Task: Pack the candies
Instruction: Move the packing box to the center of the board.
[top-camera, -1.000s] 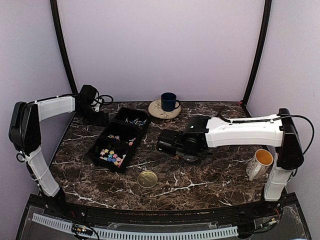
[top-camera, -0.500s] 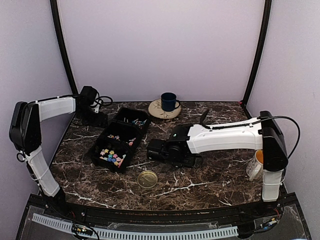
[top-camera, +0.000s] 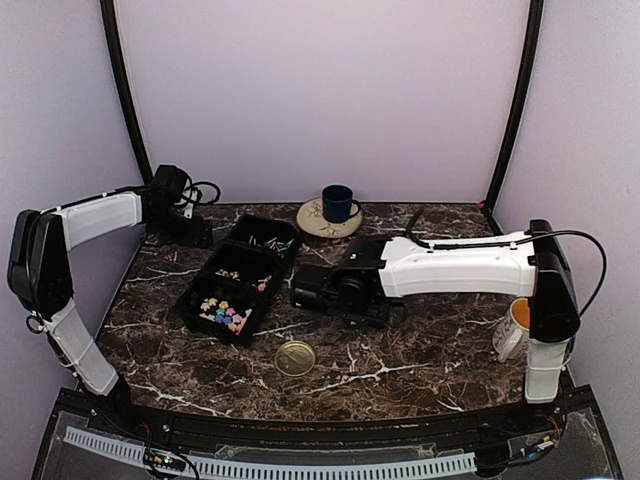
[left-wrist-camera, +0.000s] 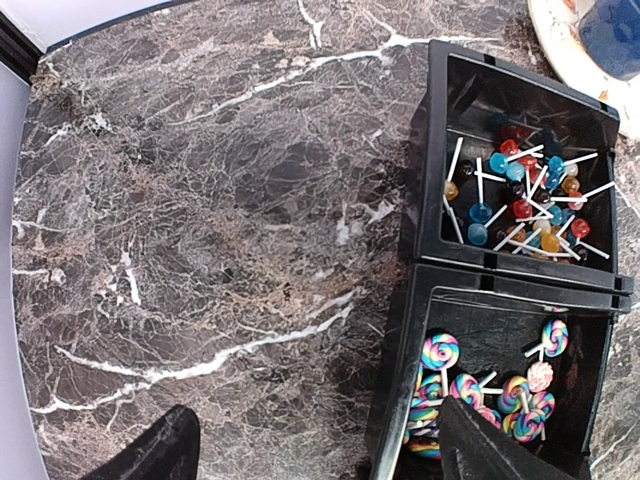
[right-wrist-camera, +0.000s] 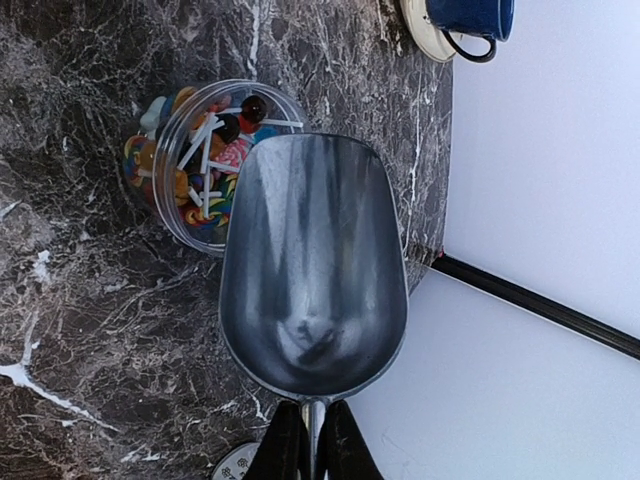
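My R gripper (right-wrist-camera: 311, 440) is clamped on the metal scoop (right-wrist-camera: 312, 270), bowl empty, right by the clear jar (right-wrist-camera: 178, 205). L gripper (left-wrist-camera: 320, 455) is wide open, holding nothing. Candies (left-wrist-camera: 520, 200) sit in the black tray (left-wrist-camera: 420, 230), some in the jar too.

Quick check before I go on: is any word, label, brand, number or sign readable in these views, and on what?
None can be read.
The gold lid, black tray, clear jar, metal scoop, blue cup and white mug show no lettering.
The plate under the cup bears only a faint pattern, too small to tell as text.
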